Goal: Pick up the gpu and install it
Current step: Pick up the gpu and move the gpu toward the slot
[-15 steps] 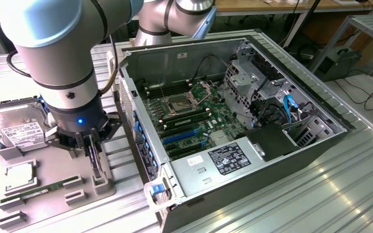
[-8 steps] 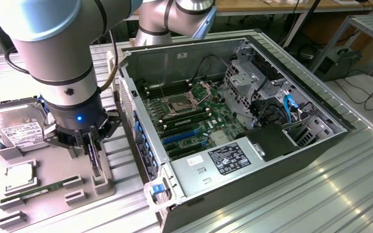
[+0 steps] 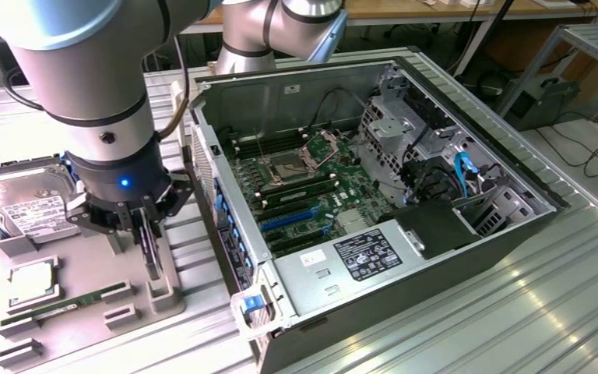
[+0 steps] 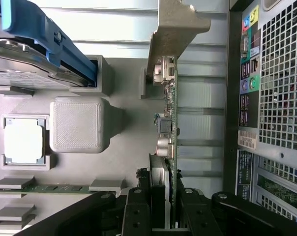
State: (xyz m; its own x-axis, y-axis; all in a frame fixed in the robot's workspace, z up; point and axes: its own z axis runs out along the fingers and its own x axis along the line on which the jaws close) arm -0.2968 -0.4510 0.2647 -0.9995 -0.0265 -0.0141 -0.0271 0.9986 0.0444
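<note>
The gripper (image 3: 145, 227) is closed narrowly on the gpu (image 3: 153, 253), which hangs edge-on and upright below it, over the grey parts tray (image 3: 174, 300) at about eight o'clock in the exterior view. In the wrist view the black fingers (image 4: 137, 211) clamp the thin card from both sides, with the gripper (image 4: 164, 199) pinching one end of the gpu (image 4: 172, 137). Its green board edge carries small silver components, and its silver end bracket (image 4: 175, 29) is at the far end from the fingers. The bracket end sits just beside a small grey holder (image 4: 147, 83) on the tray (whether the card touches that holder or hangs free of it, I cannot tell).

In the exterior view, the hard drive (image 3: 24, 199) lies at ten o'clock from the gripper, resting tilted in its tray slot. The processor chip (image 3: 31, 284) lies flat at seven o'clock from the gripper, and the memory stick (image 3: 65, 305) lies beyond it, nearer the tray's front edge. A raised grey block (image 4: 79, 125) stands between the processor chip (image 4: 23, 142) and the held card in the wrist view.

The open computer case (image 3: 507, 164) lies on its side at three o'clock from the gripper, just beside the tray. Inside are the motherboard (image 3: 299, 187) with blue expansion slots (image 3: 289, 218), the silver power supply (image 3: 351, 261) at five o'clock from the board, and blue cables (image 3: 466, 175) at three o'clock from it. The case's rear panel (image 4: 276, 73), with coloured ports and a perforated grille, runs alongside the card
</note>
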